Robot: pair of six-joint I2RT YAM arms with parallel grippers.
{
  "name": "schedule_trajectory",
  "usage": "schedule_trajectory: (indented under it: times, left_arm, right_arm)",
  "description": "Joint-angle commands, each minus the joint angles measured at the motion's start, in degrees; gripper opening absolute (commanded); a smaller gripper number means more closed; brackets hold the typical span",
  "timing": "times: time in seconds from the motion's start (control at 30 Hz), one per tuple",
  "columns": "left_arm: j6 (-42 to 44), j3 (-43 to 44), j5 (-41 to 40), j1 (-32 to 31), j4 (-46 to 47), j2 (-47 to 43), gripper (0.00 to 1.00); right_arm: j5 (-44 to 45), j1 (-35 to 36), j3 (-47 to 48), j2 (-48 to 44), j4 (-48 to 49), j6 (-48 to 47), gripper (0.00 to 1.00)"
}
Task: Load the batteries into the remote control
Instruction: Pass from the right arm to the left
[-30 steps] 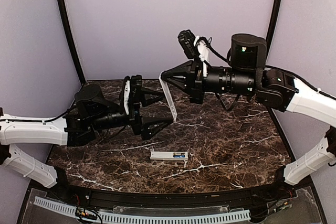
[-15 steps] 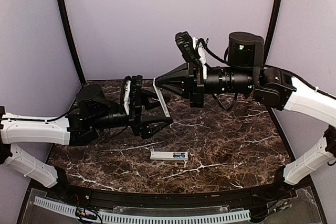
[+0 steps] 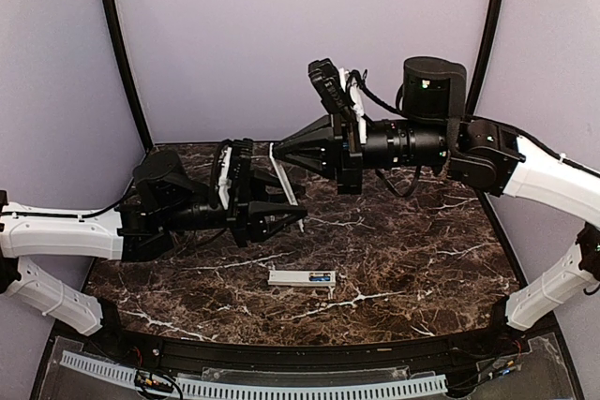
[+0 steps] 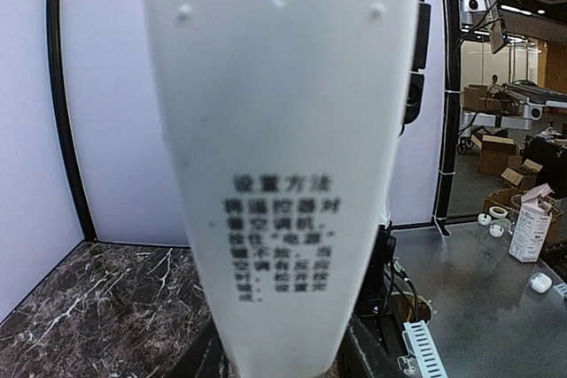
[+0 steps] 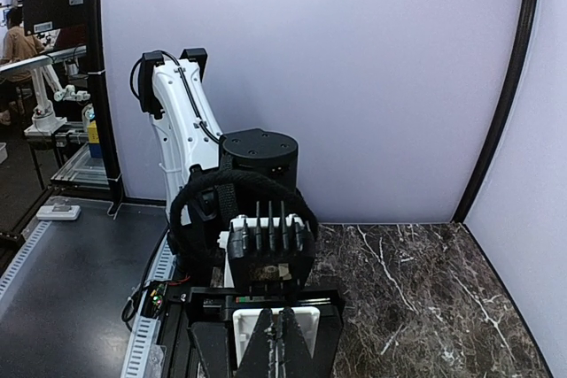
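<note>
The white remote control (image 3: 284, 175) hangs tilted above the table. My right gripper (image 3: 275, 149) is shut on its upper end, seen end-on between the shut fingers (image 5: 285, 329) as a white block (image 5: 242, 326). My left gripper (image 3: 300, 205) has its fingers closing toward the two long edges of the lower end. In the left wrist view the remote's printed back (image 4: 283, 174) fills the frame and hides most of the fingers. The blue batteries (image 3: 320, 277) lie at the right end of a short white piece (image 3: 286, 277) flat on the table.
The dark marble table (image 3: 422, 259) is ringed by lilac walls with black corner posts (image 3: 120, 44). A white slotted cable strip (image 3: 253, 387) runs along the near edge. Both arms meet over the table's back-left part.
The right arm carried the remote to the left, in between the left gripper's fingers. The left jaws narrowed from wide open toward the remote's edges. The piece with the batteries stayed put.
</note>
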Motion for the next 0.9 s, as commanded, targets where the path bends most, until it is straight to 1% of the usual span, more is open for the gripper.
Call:
schedule_trajectory:
  times: [0.0,0.13,0.27,0.37,0.53,0.63,0.7,0.87]
  left_arm:
    - [0.9,0.1,0.5,-0.3,0.5,-1.9,0.40]
    - [0.9,0.1,0.3,-0.3,0.4,-1.9,0.36]
    - [0.9,0.1,0.0,-0.3,0.3,-1.8,0.30]
    - [0.9,0.1,0.0,-0.3,0.3,-1.8,0.27]
    - [0.9,0.2,-0.1,-0.3,0.0,-1.8,0.19]
    - [0.9,0.2,-0.2,-0.3,-0.1,-1.7,0.18]
    - [0.9,0.2,-0.7,-0.4,-0.3,-1.8,0.18]
    - [2.1,0.3,-2.8,-0.4,-1.4,-2.0,0.16]
  right_arm:
    - [-0.8,0.0,1.3,0.2,0.2,-0.3,0.00]
    - [-0.6,0.1,1.0,0.2,0.4,-0.3,0.00]
    - [-0.8,0.0,0.7,0.2,0.4,-0.1,0.00]
    - [-0.6,0.0,0.5,0.0,0.6,-0.1,0.00]
    - [-0.3,0.0,0.3,0.0,0.7,-0.1,0.00]
    - [1.2,0.0,0.0,-0.1,1.2,0.1,0.01]
    - [2.3,0.0,-0.5,-0.4,1.7,0.4,0.13]
    - [3.9,0.0,-1.0,-1.1,2.1,1.0,0.34]
